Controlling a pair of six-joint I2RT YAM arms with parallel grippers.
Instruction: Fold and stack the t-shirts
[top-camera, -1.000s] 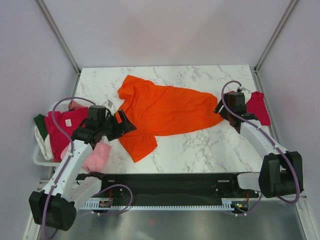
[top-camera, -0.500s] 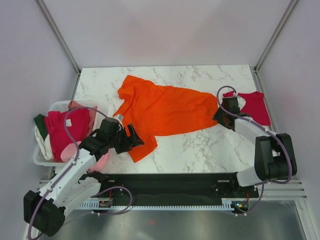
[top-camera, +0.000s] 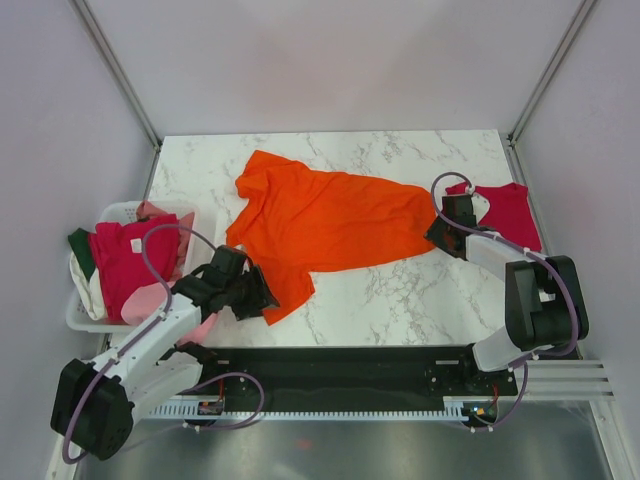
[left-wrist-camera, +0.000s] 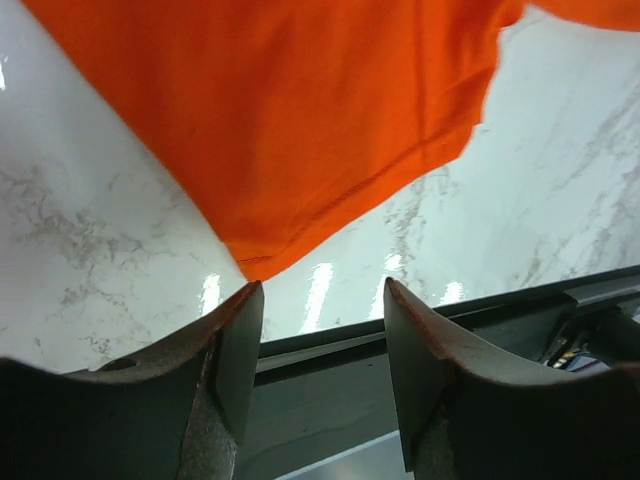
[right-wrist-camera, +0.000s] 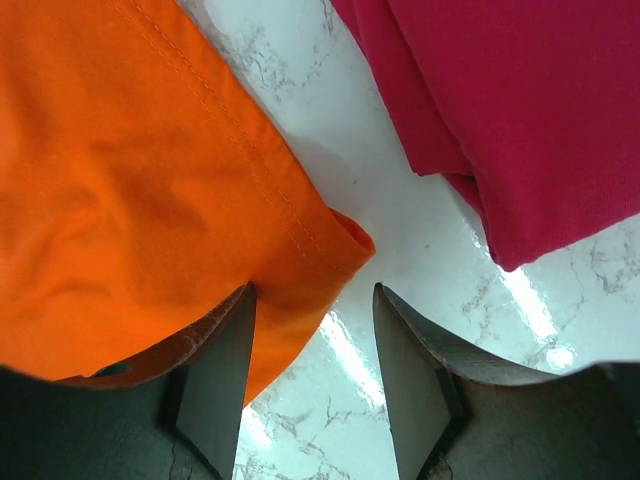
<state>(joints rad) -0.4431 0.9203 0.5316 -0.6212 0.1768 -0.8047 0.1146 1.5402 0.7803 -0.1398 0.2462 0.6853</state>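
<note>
While your left claw (left-wrist-camera: 320, 290) and right claw (right-wrist-camera: 312, 292) both gape wide and empty, one soft bright orange cotton t-shirt (top-camera: 330, 220) lies with stitched hem corners just ahead of each. One smooth crimson t-shirt (right-wrist-camera: 520, 120) lies beyond the right claw; only the top view shows the white plastic basket (top-camera: 110, 212) behind the left.

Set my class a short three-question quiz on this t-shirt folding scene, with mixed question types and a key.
1. True or false: the left gripper is shut on the orange t-shirt.
2. Which t-shirt lies beside the right gripper, at the right edge of the table? A crimson, B dark green, C white.
3. Fill in: the magenta t-shirt lies in a white ____.
Key: 1 false, its jaws stand open; 2 A, the crimson t-shirt; 3 basket.
</note>
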